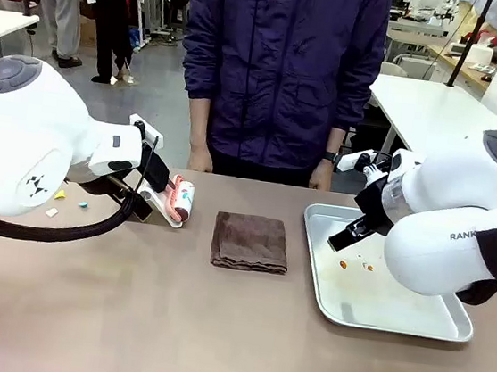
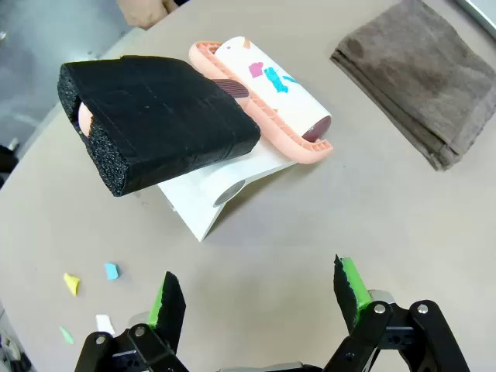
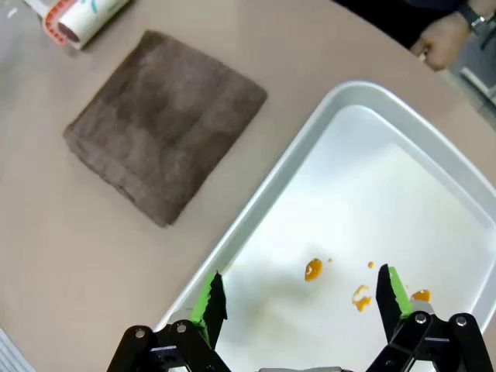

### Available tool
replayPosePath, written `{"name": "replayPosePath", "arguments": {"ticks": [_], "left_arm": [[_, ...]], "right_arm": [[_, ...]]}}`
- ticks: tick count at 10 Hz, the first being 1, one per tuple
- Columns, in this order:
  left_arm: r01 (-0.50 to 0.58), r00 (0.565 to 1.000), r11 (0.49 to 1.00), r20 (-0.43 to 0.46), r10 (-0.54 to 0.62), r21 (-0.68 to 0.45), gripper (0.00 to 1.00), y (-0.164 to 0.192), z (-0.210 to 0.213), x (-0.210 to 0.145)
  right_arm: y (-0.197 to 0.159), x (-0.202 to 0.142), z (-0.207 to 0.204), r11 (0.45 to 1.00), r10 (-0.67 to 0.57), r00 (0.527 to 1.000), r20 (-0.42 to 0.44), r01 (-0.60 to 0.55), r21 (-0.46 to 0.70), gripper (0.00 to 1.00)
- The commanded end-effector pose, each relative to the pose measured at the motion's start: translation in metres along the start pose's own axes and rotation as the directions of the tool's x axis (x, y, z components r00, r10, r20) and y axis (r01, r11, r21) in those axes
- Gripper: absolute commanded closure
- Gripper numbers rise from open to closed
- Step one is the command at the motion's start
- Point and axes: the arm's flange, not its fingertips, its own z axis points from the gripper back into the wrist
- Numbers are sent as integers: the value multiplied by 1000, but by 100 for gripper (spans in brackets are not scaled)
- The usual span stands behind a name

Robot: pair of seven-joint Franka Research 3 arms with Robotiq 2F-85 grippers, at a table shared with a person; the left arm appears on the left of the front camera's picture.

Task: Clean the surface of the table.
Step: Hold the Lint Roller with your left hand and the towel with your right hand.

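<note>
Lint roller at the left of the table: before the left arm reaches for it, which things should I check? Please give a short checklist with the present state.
1. Left gripper open and empty: ok, its jaws stand wide above bare table.
2. Black foam handle of the lint roller free to grasp: ok, nothing lies on it.
3. Roller firmly seated on its white stand: cannot tell.
4. Person's hands away from the roller: ok, they rest at the far edge.
5. Right gripper out of the way: ok, open above the tray.
6. Table clean: not ok, paper scraps lie on it.
</note>
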Motion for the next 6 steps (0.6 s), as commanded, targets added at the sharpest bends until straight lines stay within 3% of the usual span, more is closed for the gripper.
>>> {"name": "replayPosePath", "arguments": {"ticks": [1, 6], "left_arm": [[0, 1000, 1000, 0, 0, 0, 0, 0, 0, 0], [0, 1000, 1000, 0, 0, 0, 0, 0, 0, 0]], "right_arm": [[0, 0, 1, 1000, 0, 1000, 1, 0, 0, 0], [0, 0, 1, 1000, 0, 1000, 1, 0, 0, 0]]}}
